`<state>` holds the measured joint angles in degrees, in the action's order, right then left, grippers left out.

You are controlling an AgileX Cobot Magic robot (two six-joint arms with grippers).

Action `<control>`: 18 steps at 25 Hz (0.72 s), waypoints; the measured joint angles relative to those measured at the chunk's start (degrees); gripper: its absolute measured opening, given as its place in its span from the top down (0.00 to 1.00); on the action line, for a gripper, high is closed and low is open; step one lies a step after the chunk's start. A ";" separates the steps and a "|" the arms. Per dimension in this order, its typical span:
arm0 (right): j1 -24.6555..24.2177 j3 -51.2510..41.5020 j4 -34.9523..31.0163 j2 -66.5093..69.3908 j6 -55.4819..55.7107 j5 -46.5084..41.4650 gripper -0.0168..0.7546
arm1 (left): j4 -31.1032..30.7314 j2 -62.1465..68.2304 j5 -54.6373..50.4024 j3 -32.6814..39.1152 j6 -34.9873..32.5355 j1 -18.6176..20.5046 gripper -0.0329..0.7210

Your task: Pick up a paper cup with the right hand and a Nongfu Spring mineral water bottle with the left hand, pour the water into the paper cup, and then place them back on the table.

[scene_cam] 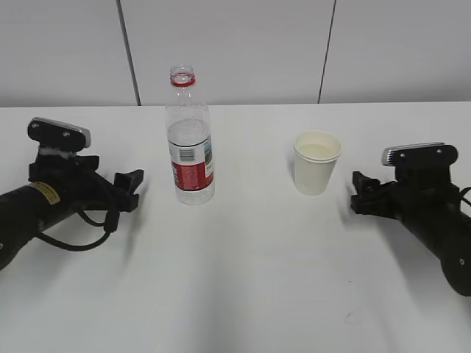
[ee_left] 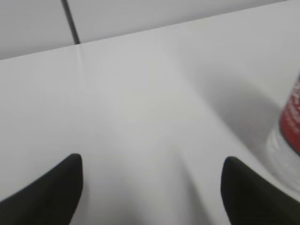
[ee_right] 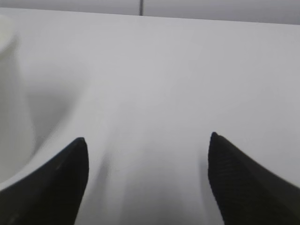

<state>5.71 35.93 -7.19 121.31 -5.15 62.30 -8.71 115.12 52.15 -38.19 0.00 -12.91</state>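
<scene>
White table (scene_cam: 243, 279) bears upright bottle (scene_cam: 190, 140), neck pointing up, beside upright cup (scene_cam: 316, 162).

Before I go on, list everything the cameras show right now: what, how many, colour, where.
bottle: 1, clear with red-and-white label and red neck ring, no cap, partly filled with water, upright on the table left of centre.
cup: 1, white with cream inside, upright on the table right of centre, apart from the bottle.
table: 1, white, under everything.
wall panels: pale grey with dark seams, behind the table.
left gripper: 1, black, yellow sticker on the arm, open, low over the table left of the bottle, not touching it.
right gripper: 1, black, open, low over the table right of the cup, not touching it.
</scene>
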 joint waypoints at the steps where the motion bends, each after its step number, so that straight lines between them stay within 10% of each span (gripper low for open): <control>1: -1.41 0.00 -0.16 0.00 0.50 0.00 0.21 | 0.40 -0.21 -0.10 0.00 0.00 0.67 0.22; 10: -9.50 5.06 7.19 -0.93 7.24 -11.61 0.21 | 2.45 -3.65 -15.12 -3.16 -2.51 5.51 0.22; 18: -10.06 14.57 11.23 -9.53 7.63 -40.52 0.21 | 2.55 -7.80 -39.50 -12.85 -2.93 5.94 0.22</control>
<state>-4.35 50.50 4.03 111.78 2.48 21.78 -6.16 107.32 12.65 -51.04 -2.93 -6.97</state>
